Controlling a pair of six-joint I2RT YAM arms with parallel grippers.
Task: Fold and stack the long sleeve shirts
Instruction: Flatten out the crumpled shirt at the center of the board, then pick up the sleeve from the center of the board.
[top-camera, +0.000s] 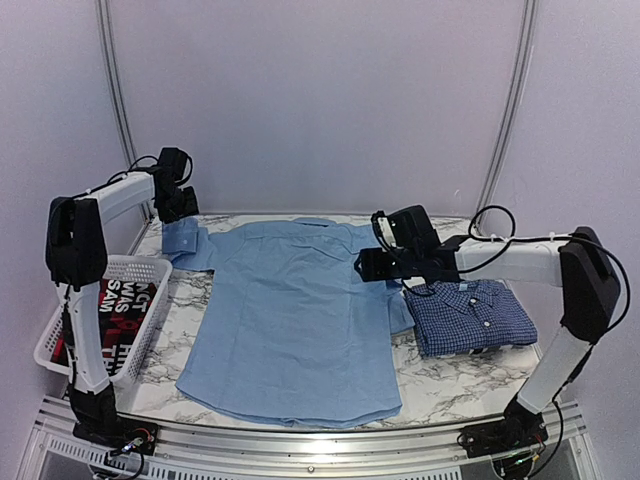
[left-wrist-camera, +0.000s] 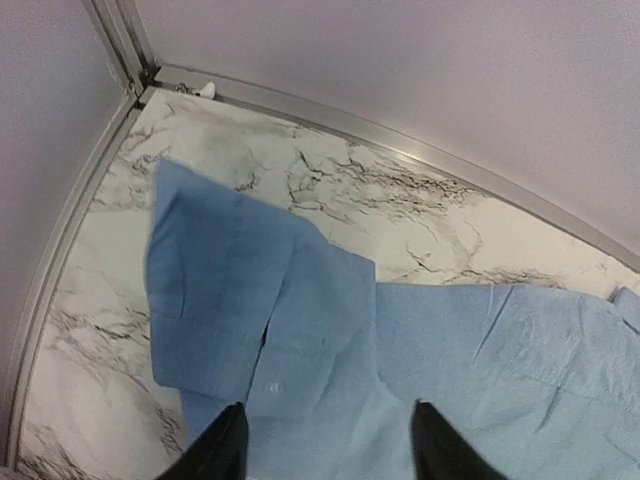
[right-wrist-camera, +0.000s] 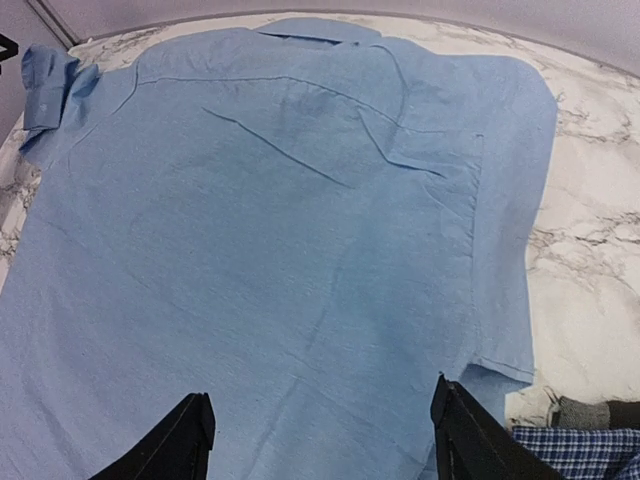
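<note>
Blue shirt (top-camera: 290, 320) flat across the table (top-camera: 450, 375), collar at far edge; check shirt (top-camera: 470, 315) folded by right edge; left claw (left-wrist-camera: 330, 440) released over the sleeve at far left corner, right claw (right-wrist-camera: 325, 440) released over the shirt's right side; best to pinch both edges low, folding inward evenly.

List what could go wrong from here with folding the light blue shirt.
1. The sleeve lies doubled over beneath the open left fingers; folding over it may leave a lump.
2. The light blue shirt's right edge lies close to the folded checked shirt; the right fingers grabbing there might drag it askew.
</note>
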